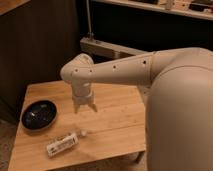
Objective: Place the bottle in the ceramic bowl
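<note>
The small white bottle (63, 143) with dark label text lies on its side near the front edge of the wooden table (115, 125), cap pointing right. The shallow black ceramic bowl (38, 114) sits at the table's left side and holds nothing. My gripper (85, 108) hangs point-down above the table's middle, to the right of the bowl and behind the bottle, well clear of both. Its fingers are spread apart and hold nothing.
The large white arm (150, 75) reaches in from the right and covers the table's right part. A dark wall and a pale metal frame (105, 47) stand behind the table. The table's front edge runs just below the bottle.
</note>
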`<state>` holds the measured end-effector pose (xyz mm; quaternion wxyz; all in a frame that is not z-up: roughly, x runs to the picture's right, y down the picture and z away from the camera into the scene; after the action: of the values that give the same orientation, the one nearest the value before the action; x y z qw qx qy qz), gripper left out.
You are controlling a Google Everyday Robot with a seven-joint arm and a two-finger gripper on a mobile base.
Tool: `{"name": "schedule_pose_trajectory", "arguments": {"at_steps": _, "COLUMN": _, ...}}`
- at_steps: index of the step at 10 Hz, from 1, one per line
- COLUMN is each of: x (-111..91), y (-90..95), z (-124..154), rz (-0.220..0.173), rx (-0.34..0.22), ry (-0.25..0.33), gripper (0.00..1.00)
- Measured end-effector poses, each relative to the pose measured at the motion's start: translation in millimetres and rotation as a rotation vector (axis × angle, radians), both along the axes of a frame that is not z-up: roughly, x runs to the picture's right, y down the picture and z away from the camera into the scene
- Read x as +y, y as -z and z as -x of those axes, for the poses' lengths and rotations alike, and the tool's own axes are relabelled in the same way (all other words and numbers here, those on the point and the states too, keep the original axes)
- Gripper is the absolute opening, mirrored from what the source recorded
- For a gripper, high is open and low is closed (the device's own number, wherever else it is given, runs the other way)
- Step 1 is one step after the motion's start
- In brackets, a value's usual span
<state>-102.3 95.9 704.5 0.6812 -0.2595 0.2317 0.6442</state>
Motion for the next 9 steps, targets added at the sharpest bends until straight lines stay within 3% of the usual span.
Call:
{"name": "schedule_pose_trajectory", "arguments": {"at_steps": 7, "x": -2, "y": 0.0, "z": 1, "rz": -0.004, "rx": -0.020, "ry": 0.020, "gripper": 0.65}}
{"name": "schedule_pose_trajectory", "arguments": {"at_steps": 9, "x": -6, "y": 0.2, "z": 10, "rz": -0.031, "rx": -0.119, "ry": 0.161, "gripper": 0.65}}
